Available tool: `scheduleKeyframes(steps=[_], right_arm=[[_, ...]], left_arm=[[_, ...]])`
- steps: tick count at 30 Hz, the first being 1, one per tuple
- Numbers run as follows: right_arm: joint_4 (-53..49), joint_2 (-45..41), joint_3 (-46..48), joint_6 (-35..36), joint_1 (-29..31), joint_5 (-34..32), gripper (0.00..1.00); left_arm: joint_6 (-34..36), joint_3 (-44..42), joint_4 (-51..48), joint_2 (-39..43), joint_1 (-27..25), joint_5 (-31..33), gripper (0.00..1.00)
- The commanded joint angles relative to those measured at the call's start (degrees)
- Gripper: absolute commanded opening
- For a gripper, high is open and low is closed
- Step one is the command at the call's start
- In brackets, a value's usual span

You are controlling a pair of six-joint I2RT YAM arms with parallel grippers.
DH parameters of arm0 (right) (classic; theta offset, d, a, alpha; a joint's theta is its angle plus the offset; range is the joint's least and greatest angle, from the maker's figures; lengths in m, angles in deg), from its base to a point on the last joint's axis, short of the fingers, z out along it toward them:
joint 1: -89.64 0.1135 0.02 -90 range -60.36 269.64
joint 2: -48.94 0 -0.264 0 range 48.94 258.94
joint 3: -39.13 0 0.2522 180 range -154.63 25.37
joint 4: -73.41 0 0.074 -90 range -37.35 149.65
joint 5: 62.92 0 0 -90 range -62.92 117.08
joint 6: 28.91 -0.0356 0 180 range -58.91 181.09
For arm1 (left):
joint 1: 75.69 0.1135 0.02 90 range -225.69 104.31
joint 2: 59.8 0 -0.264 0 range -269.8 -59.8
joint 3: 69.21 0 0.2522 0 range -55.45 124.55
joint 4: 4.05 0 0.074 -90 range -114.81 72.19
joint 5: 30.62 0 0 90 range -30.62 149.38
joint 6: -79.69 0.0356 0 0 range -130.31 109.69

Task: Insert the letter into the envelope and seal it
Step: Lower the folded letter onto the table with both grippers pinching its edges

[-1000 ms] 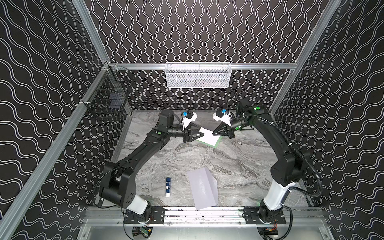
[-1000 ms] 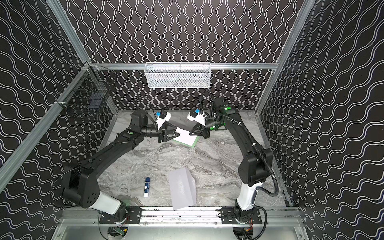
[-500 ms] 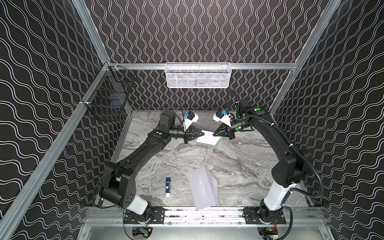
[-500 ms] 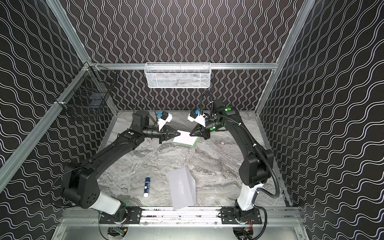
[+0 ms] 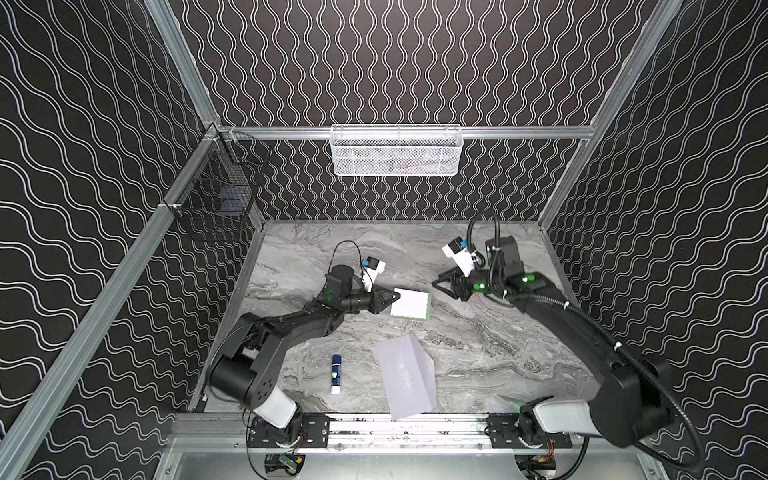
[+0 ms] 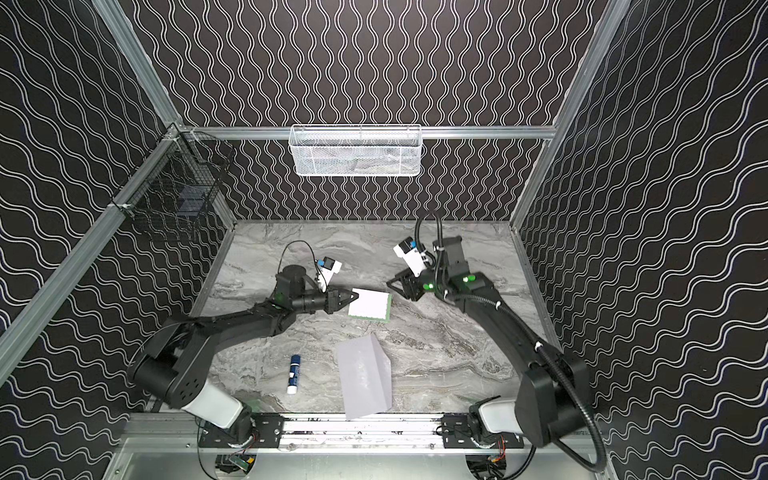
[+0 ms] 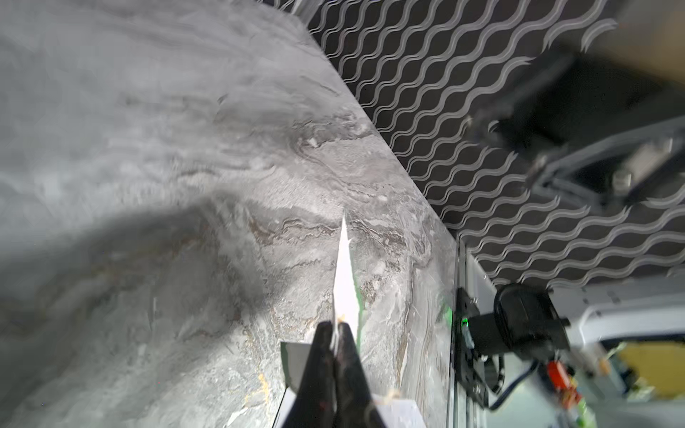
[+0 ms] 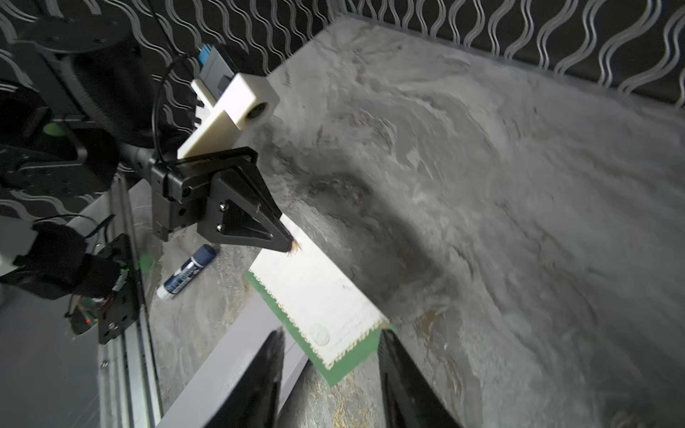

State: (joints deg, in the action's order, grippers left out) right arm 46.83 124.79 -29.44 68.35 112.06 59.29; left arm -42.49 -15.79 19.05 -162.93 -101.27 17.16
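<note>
The letter (image 5: 410, 304) (image 6: 370, 305), folded white paper with a green border, hangs flat well above the table. My left gripper (image 5: 397, 296) (image 6: 355, 296) is shut on its left edge. In the left wrist view the letter (image 7: 344, 281) runs edge-on out of the shut left gripper (image 7: 335, 326). My right gripper (image 5: 435, 286) (image 6: 390, 284) is open at the letter's right edge. In the right wrist view the right gripper (image 8: 331, 335) stands open on either side of the letter's (image 8: 318, 296) near corner. The pale envelope (image 5: 407, 376) (image 6: 365, 378) (image 8: 230, 355) lies near the front edge.
A blue and white glue stick (image 5: 336, 374) (image 6: 293, 374) (image 8: 187, 272) lies left of the envelope. A white mesh basket (image 5: 396, 150) hangs on the back rail and a black wire basket (image 5: 218, 199) on the left rail. The marble table (image 5: 478, 353) is walled on three sides.
My left gripper has shut on the letter's left edge. My right gripper has let go of the right edge, opened and drawn back a little to the right.
</note>
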Motion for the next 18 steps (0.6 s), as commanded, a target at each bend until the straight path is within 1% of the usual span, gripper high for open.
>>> scheduleKeyframes(steps=[1, 2, 3, 6, 8, 12, 14, 16, 18], right_arm=[[20.97, -3.34, 8.46, -8.96, 2.26, -8.21, 0.41], [23.4, -3.6, 10.81, -10.08, 3.71, -10.17, 0.41], [25.44, -3.48, 12.56, -10.56, 4.34, -10.49, 0.4], [30.69, -1.48, 16.38, -11.96, 6.24, -13.83, 0.36], [33.42, 0.56, 17.54, -13.24, 7.16, -15.6, 0.34], [40.21, 4.83, 20.19, -18.11, 9.86, -20.07, 0.3], [43.5, 7.21, 21.39, -20.32, 10.87, -21.31, 0.3], [44.66, 9.37, 21.58, -21.96, 11.66, -23.07, 0.29], [46.17, 11.0, 22.02, -23.68, 13.29, -26.25, 0.29]], left_arm=[[-11.82, -0.49, 19.69, -4.52, -0.53, 3.08, 0.0], [-13.07, -0.8, 20.71, -5.82, -0.84, 4.45, 0.0], [-13.67, -1.1, 20.64, -6.51, -1.33, 6.01, 0.0], [-12.18, -1.06, 17.25, -7.73, -3.16, 9.15, 0.0], [-11.19, -0.49, 12.43, -8.3, -4.03, 11.42, 0.0], [-8.72, 1.31, 1.88, -9.43, -5.33, 14.87, 0.0], [-7.34, 2.38, -3.03, -10.01, -5.66, 15.94, 0.0], [-6.18, 3.27, -7.41, -10.46, -5.8, 16.65, 0.0], [-5.07, 4.05, -10.4, -10.89, -5.97, 17.07, 0.0]])
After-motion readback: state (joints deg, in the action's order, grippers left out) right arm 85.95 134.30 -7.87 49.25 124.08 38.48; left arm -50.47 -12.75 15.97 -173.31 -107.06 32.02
